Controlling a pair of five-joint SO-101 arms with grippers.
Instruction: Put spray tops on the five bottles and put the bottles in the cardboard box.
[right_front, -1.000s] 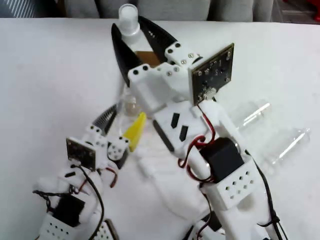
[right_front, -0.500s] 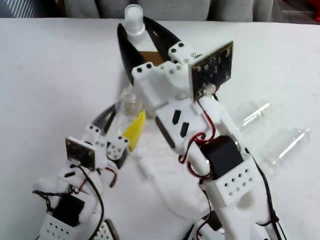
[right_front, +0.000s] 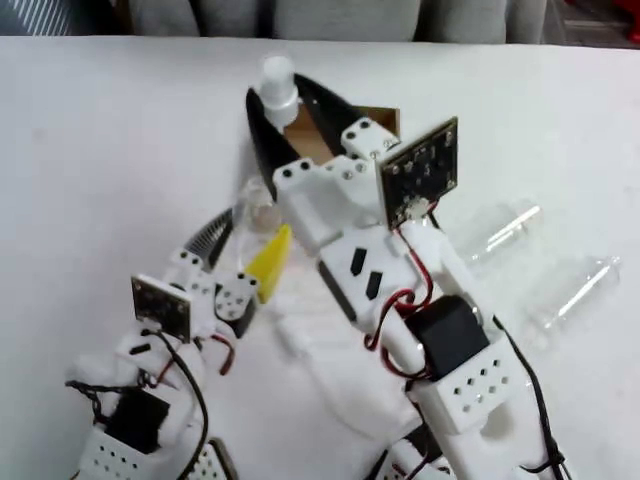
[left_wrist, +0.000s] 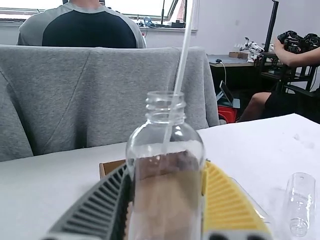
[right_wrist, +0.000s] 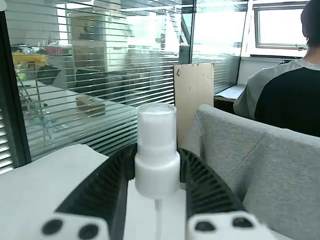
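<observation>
The right jaws, black and ribbed, are clenched on a white plastic spray top (right_wrist: 156, 150). Its thin tube (left_wrist: 181, 60) slants into the threaded neck of a clear, round-shouldered bottle (left_wrist: 165, 165). The left jaws, grey and yellow and ridged, grip that bottle upright mid-worktop (right_front: 100, 130). The cardboard box (right_front: 382, 118) sits just behind. Two spare bottles (right_front: 503, 228) lie toward the right edge. Grey cloth (left_wrist: 75, 90) hangs beyond the far edge.

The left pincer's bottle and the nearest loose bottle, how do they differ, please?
The held bottle stands upright in the left pincer; the loose bottle lies on its side on the table. A spray tube enters the held bottle's neck; the loose bottle's neck is empty. Both are clear.
</observation>
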